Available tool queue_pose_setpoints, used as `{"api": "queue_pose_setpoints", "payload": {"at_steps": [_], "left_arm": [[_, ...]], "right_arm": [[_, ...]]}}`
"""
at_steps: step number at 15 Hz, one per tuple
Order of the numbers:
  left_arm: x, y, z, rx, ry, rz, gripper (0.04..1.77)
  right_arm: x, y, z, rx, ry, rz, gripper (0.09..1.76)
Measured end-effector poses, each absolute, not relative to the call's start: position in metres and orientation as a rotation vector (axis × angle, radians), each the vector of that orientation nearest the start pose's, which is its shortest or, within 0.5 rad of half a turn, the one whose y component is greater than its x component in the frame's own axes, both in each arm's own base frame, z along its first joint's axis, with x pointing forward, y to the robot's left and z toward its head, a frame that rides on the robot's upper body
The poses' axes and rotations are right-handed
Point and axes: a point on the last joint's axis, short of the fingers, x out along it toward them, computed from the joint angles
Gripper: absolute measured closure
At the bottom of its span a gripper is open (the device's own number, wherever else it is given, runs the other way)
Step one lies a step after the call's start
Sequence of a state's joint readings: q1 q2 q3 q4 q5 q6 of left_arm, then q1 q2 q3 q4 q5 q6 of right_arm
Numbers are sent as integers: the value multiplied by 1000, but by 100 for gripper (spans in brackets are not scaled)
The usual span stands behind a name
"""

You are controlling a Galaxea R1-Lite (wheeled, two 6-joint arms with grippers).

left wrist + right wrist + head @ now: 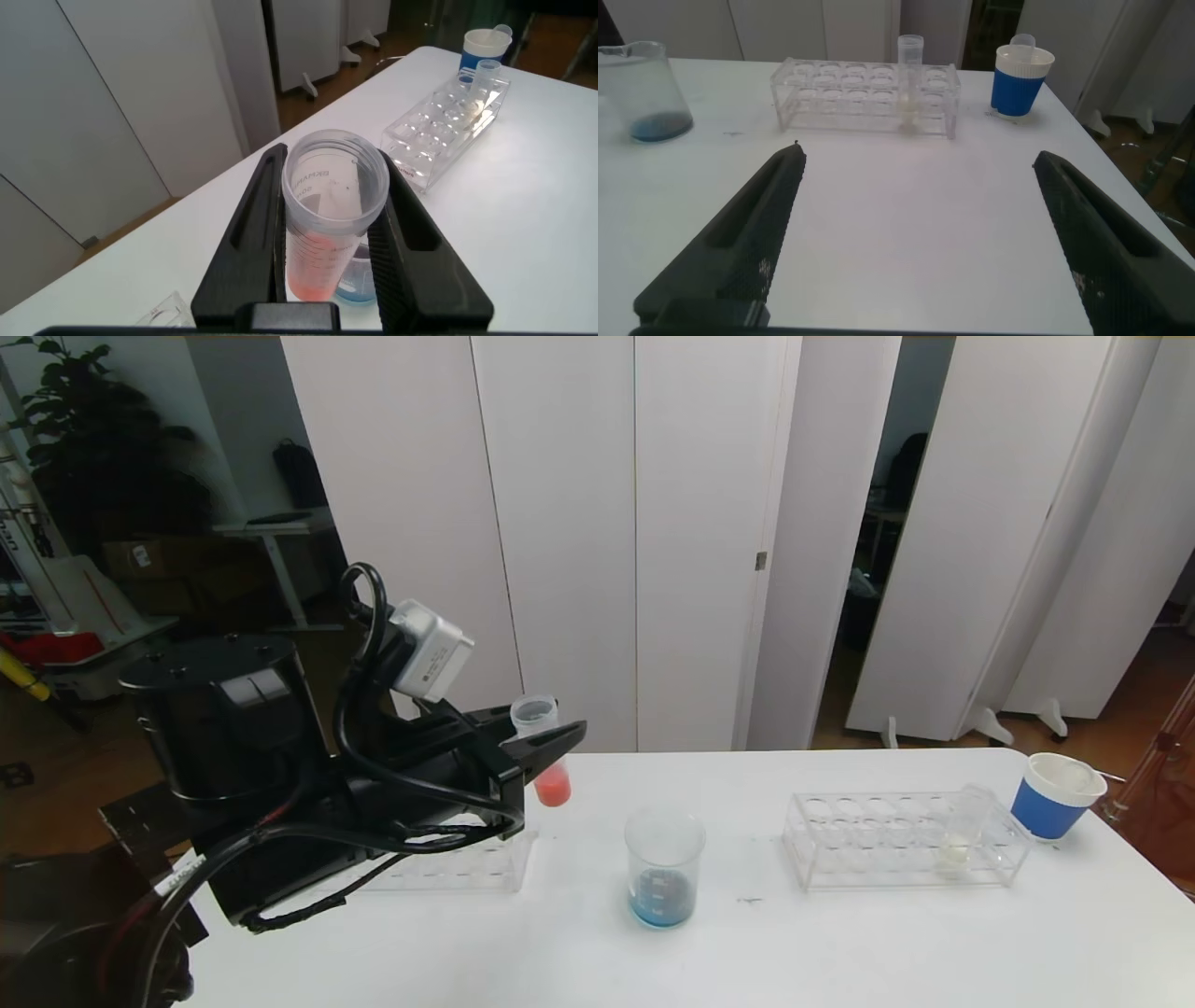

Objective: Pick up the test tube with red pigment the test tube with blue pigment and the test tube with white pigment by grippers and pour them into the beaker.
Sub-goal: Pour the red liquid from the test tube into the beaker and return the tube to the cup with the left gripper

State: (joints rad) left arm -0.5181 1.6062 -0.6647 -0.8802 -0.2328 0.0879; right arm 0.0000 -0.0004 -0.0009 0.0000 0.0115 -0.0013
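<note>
Beaker (pixel 664 868) stands mid-table — red tube (pixel 546 751) clamped well left.

Test tubes: two, one with red pigment (pixel 551 775), one with white pigment (pixel 962 826)
Beakers: one (pixel 664 868)
Tube racks: two (pixel 896 840) (pixel 448 863)
Paper cups: one (pixel 1055 795)

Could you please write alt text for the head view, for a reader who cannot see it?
The left gripper holds a test tube of red liquid upright above the white table, up-left of a beaker with blue liquid.
</note>
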Motion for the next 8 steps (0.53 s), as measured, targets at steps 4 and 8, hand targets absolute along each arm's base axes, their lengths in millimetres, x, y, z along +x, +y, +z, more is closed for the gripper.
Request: {"api": "queue_pose_setpoints", "payload": {"at_steps": [4,8], "left_arm": [[257,-160,187,186,-46,-806,123],[274,-168,172,282,-105,-840,123]], "right_arm": [[-23,0,76,-2,-1,11,10],[-23,0,76,-2,-2,12,10]]}}
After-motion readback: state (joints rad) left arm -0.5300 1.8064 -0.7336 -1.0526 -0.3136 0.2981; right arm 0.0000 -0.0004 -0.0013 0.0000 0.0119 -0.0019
